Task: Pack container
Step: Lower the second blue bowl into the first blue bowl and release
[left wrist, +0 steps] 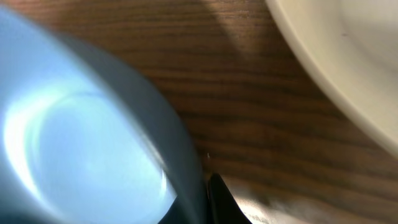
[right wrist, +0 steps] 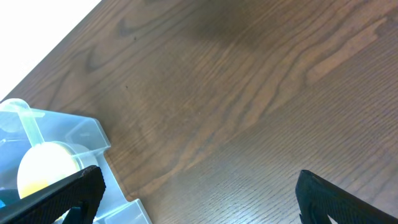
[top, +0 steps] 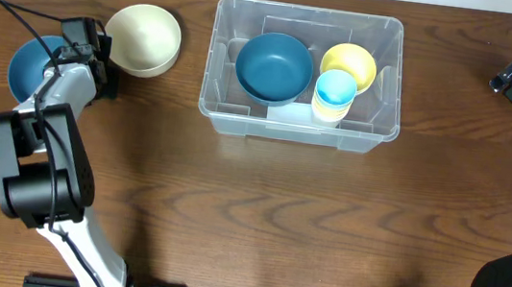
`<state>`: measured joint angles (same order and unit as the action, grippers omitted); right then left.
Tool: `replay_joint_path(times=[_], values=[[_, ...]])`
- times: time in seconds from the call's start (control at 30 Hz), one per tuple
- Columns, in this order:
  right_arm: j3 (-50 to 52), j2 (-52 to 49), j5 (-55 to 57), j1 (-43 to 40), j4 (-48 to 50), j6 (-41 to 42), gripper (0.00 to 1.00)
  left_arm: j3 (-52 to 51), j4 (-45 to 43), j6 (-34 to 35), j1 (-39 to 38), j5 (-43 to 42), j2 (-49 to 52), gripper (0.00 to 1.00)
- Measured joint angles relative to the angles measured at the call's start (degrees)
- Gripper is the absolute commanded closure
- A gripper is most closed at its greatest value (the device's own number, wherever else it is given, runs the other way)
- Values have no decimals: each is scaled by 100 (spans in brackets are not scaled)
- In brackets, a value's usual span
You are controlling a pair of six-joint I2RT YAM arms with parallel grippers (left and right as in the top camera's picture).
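One blue bowl [top: 28, 69] rim in left claw [left wrist: 202, 208]

Clear glossy plastic container [top: 393, 82]; glossy smooth light-blue bowl [left wrist: 74, 155]; smooth cream bowl [top: 142, 39]; dark wood-grain table [top: 277, 214], faintly sheened

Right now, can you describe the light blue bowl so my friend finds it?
Start at the big clear container mid-table, then look far left, past the cream bowl. The light blue bowl sits there, outside it, with the left gripper shut on its rim. It is paler than the dark blue bowl inside the container.
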<state>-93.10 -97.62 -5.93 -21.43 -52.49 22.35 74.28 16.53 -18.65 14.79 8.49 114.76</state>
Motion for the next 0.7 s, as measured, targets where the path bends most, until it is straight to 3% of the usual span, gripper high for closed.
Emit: replay_joint_path(times=[0.3, 0.47, 0.7], values=[[0, 0, 0, 0, 0, 2, 1, -79, 302, 260, -433, -96, -2190, 94], [0, 0, 0, 0, 0, 0, 1, -76, 304, 323, -1067, -866, -3407, 94], [0, 0, 0, 0, -2, 2, 1, -76, 247, 345, -2463, -1945, -3755, 94]])
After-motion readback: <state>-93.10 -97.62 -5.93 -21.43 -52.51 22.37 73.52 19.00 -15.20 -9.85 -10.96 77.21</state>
